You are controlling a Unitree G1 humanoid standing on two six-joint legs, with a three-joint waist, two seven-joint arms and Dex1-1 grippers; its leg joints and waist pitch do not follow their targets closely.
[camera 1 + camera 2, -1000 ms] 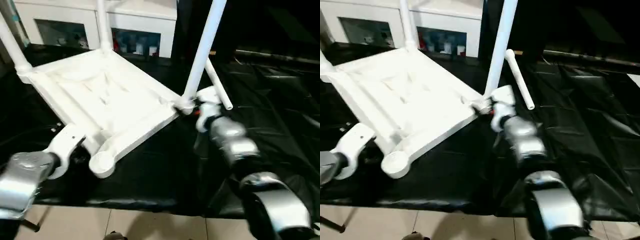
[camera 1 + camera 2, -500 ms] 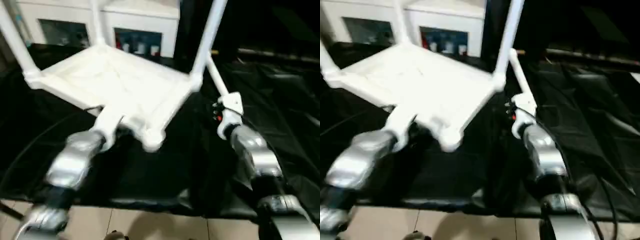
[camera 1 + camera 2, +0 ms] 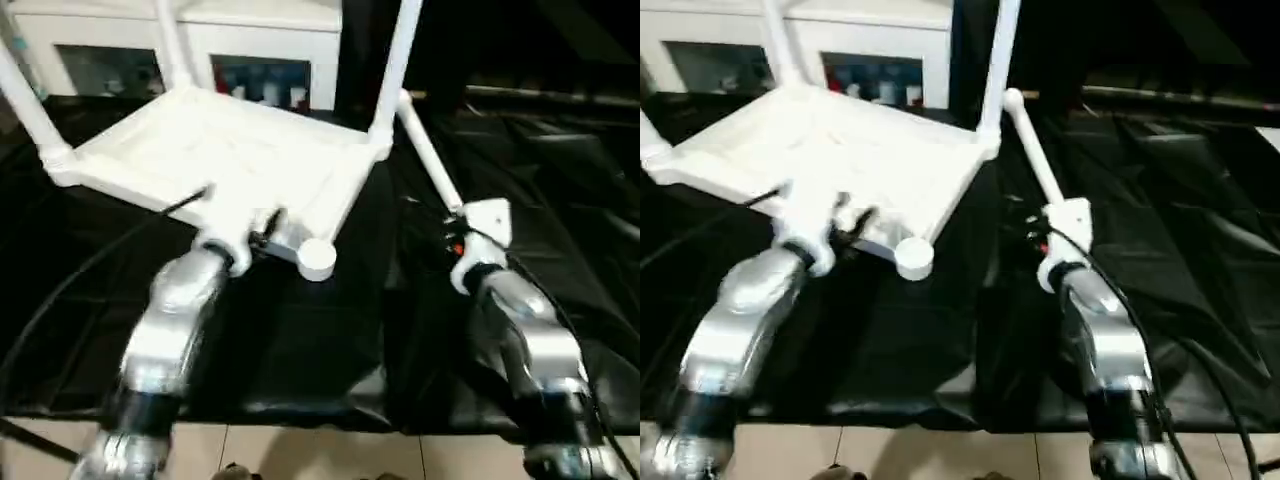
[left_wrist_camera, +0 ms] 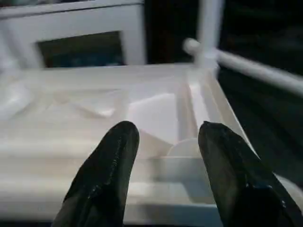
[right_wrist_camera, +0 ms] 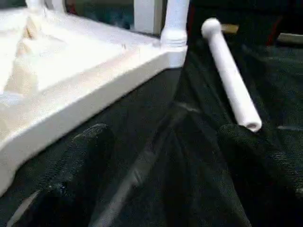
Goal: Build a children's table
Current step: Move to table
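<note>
A: Nearest, what shows?

B: A strip of pale tiled floor (image 3: 300, 450), then the counter (image 3: 330, 340) under crinkled black sheeting.

A: And the arms?

B: The left gripper (image 4: 165, 156) is at the near rim of the table top (image 3: 230, 160), jaws released, straddling the rim beside the empty corner socket (image 3: 317, 258). The right gripper (image 5: 161, 156) hovers over the black sheeting, jaws released and empty.

A: Where's the table?

B: Upside down on the counter, ribbed underside up, three legs standing in their sockets, such as the right one (image 3: 395, 65). The loose leg (image 3: 428, 160) lies on the sheeting just right of the top.

A: Behind?

B: A white cabinet (image 3: 250, 50) with glass doors, then darkness to the right.
</note>
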